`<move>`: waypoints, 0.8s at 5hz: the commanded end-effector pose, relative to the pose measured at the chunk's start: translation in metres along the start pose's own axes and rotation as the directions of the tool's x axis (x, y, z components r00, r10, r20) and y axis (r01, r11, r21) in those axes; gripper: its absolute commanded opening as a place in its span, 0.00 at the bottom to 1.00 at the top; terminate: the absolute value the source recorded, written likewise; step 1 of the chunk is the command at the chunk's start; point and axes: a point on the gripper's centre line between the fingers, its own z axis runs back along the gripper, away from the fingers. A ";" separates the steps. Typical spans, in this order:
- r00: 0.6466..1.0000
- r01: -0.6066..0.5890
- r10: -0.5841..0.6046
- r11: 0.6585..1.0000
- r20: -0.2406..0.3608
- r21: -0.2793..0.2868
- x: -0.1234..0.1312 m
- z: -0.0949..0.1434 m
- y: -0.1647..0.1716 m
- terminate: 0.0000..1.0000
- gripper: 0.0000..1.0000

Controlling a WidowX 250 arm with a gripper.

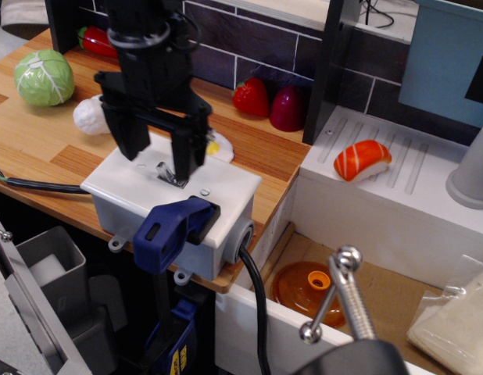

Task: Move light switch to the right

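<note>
Gripper: the black gripper [158, 160] hangs right over the white box; its two fingers [129, 139] are spread wide apart; it holds nothing

Light switch: the little silver light switch [170, 173] sits on top of the white box [218, 187], near the middle; it lies between the two fingers; the right finger looks very close to it, but I cannot tell if they touch

Which way it leans: the switch seems to tip up and to the left; it is small, so this is a guess

Step now: I think the gripper is lining up on the switch; the push to the right is not done yet

Next move: the left finger should come in beside the switch and push it to the right; it should go slow, for the switch is tiny and a finger could slip over it

Blue clamp: a blue clamp [173, 226] grips the near edge of the box; it should keep the box from sliding

Table: a wooden counter [38, 144]; the box sits at its near edge; a black cable [253, 305] comes out of the box's right side

Toys around: a green cabbage [44, 76] far left; a fried egg [218, 146] just behind the box; a strawberry [252, 97] by the dark tiled wall [249, 47]

Right side: a white sink [398, 211] with a sushi toy [363, 159] on it; well apart from the box
</note>
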 end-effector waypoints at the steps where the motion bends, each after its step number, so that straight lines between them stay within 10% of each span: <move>1: 0.995 -0.041 0.042 0.999 0.092 -0.013 0.001 0.001 -0.011 0.00 1.00; 4: 0.998 -0.040 0.042 0.998 0.038 -0.046 0.014 -0.010 -0.045 0.00 1.00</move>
